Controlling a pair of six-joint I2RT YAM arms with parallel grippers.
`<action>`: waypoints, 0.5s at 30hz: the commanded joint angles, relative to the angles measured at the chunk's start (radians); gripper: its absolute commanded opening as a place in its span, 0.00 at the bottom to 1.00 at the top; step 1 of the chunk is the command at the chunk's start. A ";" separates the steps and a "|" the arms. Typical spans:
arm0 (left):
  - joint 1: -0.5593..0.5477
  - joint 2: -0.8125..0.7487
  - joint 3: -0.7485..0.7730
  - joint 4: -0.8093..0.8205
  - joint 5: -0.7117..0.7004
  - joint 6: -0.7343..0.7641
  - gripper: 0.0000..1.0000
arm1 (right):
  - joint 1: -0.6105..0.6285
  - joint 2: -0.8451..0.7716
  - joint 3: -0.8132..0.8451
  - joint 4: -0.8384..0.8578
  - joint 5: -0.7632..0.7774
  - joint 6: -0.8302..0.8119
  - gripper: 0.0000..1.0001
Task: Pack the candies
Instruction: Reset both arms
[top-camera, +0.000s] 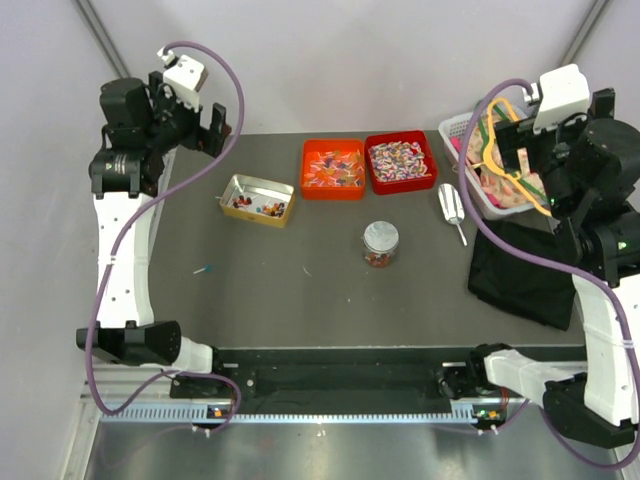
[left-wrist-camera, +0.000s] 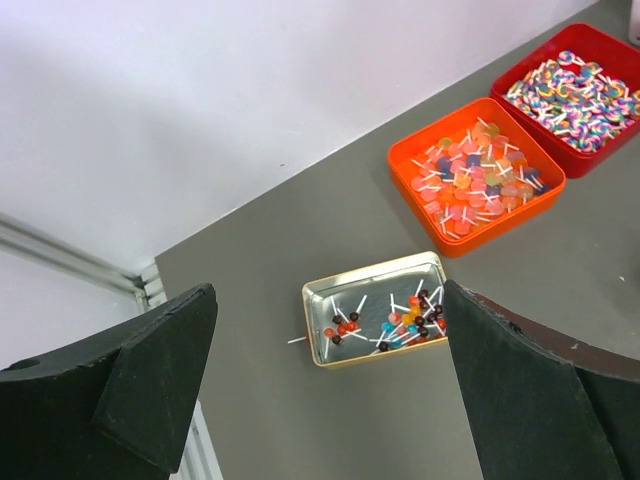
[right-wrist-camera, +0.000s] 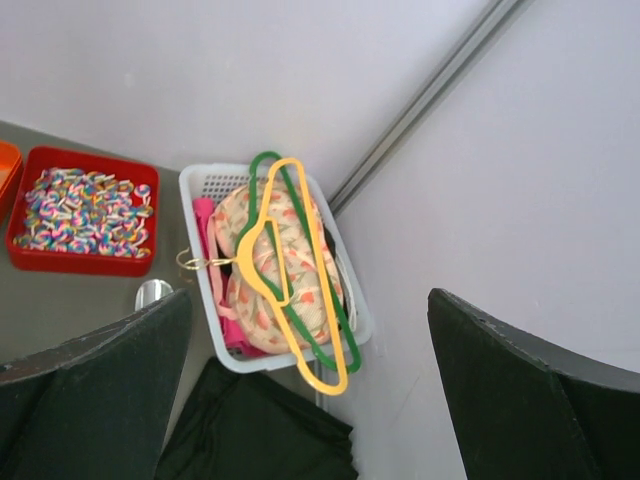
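The candies (top-camera: 399, 159) are small swirl lollipops heaped in a red tray (top-camera: 372, 168) at the back of the table. They also show in the left wrist view (left-wrist-camera: 575, 92) and the right wrist view (right-wrist-camera: 85, 210). My left gripper (top-camera: 210, 130) is open and empty, raised at the back left, above and left of a gold tin (left-wrist-camera: 322, 318). My right gripper (top-camera: 508, 148) is open and empty, raised over a white basket (right-wrist-camera: 196, 184) at the back right. In the wrist views both the left gripper (left-wrist-camera: 330, 400) and the right gripper (right-wrist-camera: 310, 390) hold nothing.
An orange tray (top-camera: 310, 186) of lollipops sits left of the red one. The gold tin (top-camera: 257, 200) holds lollipops. A lidded jar (top-camera: 380, 243) stands mid-table, a metal scoop (top-camera: 452, 208) to its right. The basket (top-camera: 450, 130) holds hangers and cloth. A black cloth (top-camera: 525, 275) lies at right. A loose lollipop (top-camera: 204, 270) lies at left.
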 joint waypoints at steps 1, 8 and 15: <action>0.017 0.011 0.063 0.003 -0.012 -0.034 0.99 | -0.006 -0.008 0.059 0.074 0.024 -0.012 0.99; 0.019 0.020 0.091 0.002 -0.001 -0.043 0.99 | -0.006 -0.005 0.083 0.045 -0.010 -0.012 0.99; 0.021 0.027 0.100 0.006 0.002 -0.051 0.99 | -0.006 -0.008 0.077 0.045 -0.019 -0.001 0.99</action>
